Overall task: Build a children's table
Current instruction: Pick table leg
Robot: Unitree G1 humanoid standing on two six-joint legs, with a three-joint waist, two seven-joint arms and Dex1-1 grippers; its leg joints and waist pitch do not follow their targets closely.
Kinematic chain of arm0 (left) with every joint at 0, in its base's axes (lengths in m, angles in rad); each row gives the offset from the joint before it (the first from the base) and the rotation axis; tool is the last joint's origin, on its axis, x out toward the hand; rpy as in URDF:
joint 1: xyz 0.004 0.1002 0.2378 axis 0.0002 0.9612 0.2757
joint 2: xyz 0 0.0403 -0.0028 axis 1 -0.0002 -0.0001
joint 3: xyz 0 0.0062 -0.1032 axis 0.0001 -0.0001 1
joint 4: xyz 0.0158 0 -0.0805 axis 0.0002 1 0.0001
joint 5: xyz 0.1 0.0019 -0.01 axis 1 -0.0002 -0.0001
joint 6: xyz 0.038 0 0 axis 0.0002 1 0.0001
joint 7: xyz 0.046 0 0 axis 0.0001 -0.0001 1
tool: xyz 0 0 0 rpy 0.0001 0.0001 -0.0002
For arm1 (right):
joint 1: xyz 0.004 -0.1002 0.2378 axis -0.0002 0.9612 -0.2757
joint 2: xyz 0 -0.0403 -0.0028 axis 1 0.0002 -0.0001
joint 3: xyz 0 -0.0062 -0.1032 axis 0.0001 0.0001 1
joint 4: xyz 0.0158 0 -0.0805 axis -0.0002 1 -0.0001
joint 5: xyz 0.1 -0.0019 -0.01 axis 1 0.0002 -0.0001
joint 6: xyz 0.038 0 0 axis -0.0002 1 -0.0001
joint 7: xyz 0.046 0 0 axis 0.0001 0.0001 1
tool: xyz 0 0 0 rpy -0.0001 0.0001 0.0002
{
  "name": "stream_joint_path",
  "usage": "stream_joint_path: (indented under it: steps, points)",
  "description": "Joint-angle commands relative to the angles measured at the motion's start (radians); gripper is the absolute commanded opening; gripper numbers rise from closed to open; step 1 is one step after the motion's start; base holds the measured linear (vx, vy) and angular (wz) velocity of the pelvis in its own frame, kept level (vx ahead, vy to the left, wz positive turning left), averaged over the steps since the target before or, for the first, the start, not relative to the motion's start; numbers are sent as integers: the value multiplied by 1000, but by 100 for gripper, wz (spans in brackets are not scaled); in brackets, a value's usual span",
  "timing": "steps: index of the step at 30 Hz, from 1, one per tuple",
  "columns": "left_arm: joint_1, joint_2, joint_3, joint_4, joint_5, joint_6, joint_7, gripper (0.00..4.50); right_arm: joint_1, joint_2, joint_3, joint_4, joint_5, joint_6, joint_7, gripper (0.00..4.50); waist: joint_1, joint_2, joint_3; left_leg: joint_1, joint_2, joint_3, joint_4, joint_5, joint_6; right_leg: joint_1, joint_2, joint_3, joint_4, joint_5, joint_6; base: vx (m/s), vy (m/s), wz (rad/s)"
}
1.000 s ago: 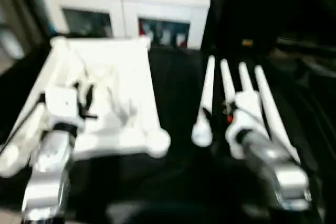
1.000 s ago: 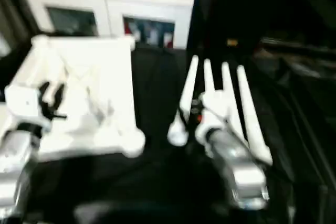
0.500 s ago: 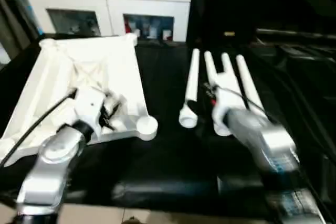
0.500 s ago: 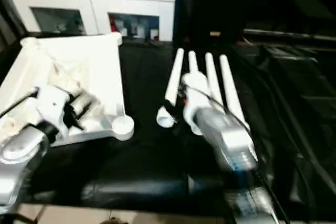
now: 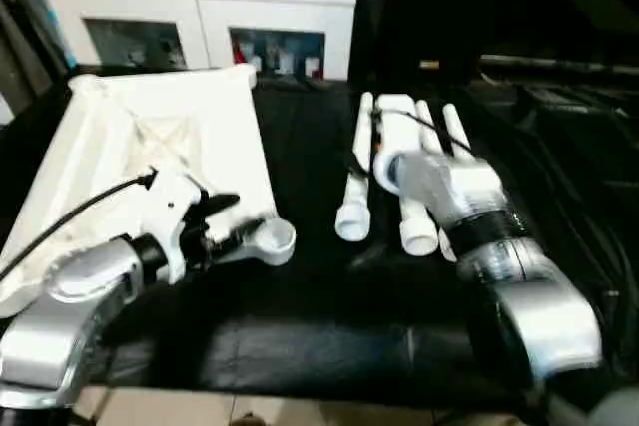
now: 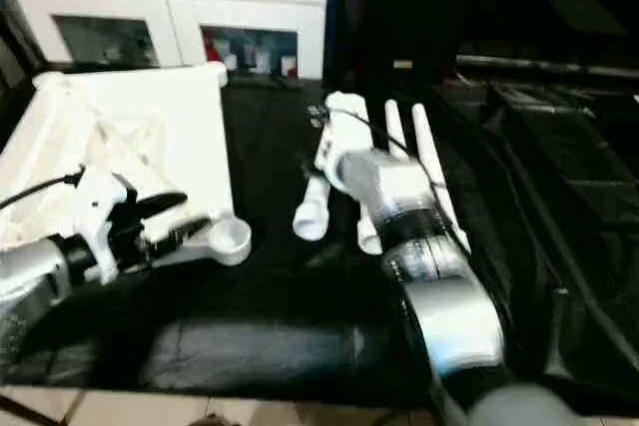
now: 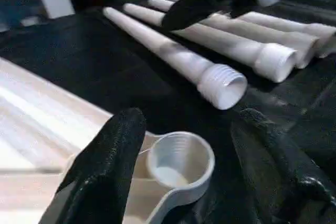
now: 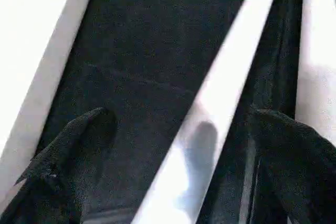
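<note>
surface: black cloth (image 5: 300, 316) | room: white cabinet (image 5: 200, 7) behind | left gripper (image 7: 184, 166) spread | right gripper (image 8: 173, 156) spread

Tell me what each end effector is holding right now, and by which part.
Nothing. The left end effector stands open around the tabletop's corner socket; the right end effector is open over a leg.

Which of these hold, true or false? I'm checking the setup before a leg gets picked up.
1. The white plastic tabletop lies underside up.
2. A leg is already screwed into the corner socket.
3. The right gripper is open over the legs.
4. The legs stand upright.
1. True: the white plastic tabletop shows its ribbed underside.
2. False: the round corner socket is empty.
3. True: the right gripper is open, straddling one of the white tapered tube legs.
4. False: they lie flat, side by side on the black cloth.
</note>
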Motion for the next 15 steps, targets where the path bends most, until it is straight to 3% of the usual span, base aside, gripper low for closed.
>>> stream_joint_path:
  steps: [1,2,3,4,6,7,11,12,15]
  points:
    - [5,25,-15,-26,-8,16,-18,341,-43,10,-32,92,6,-36,-15,450,-3,10,-67,12,59,-15,-76,-225,-54,41,-94,62,-73,-137,-178,65,-10,-3]
    - [8,31,-16,-29,-8,15,-23,344,-56,14,-36,120,7,-38,-16,450,-3,13,-72,7,59,-13,-74,-166,-44,47,-89,58,-65,-58,-183,65,-10,-3]
    - [11,34,-17,-33,-8,16,-26,353,-59,15,-34,129,4,-41,-20,450,-2,14,-71,8,59,-11,-72,-145,-40,44,-85,57,-63,-21,-184,66,-4,-4]
    - [28,51,-23,-49,-11,25,-41,367,-69,24,-23,167,-12,-47,-33,450,-4,2,-73,6,59,-8,-69,-102,-27,50,-83,56,-56,44,-192,67,2,-1]
    - [49,67,-28,-72,-20,43,-54,386,-83,33,-16,217,-30,-63,-45,450,-6,-2,-74,4,57,-5,-67,-69,-13,52,-83,54,-52,85,-205,63,4,-1]
    - [58,74,-28,-83,-25,53,-57,387,-90,38,-16,238,-34,-71,-50,450,-6,3,-74,9,59,-3,-64,-64,-10,49,-84,54,-50,96,-210,0,0,0]
    - [89,90,-20,-121,-49,82,-66,433,-104,63,-31,284,-29,-52,-14,450,-10,-7,-69,12,63,1,-67,-88,-7,50,-83,55,-53,58,-211,0,0,0]
    - [90,92,-20,-123,-50,84,-67,433,-105,64,-32,288,-30,-50,-11,450,-9,-5,-68,13,64,1,-68,-103,-11,49,-83,55,-55,38,-210,0,0,0]
    - [98,99,-17,-134,-57,88,-70,448,-105,67,-45,307,-20,-41,-7,431,-10,-8,-59,19,69,3,-78,-191,-44,43,-83,58,-65,-76,-188,0,0,0]
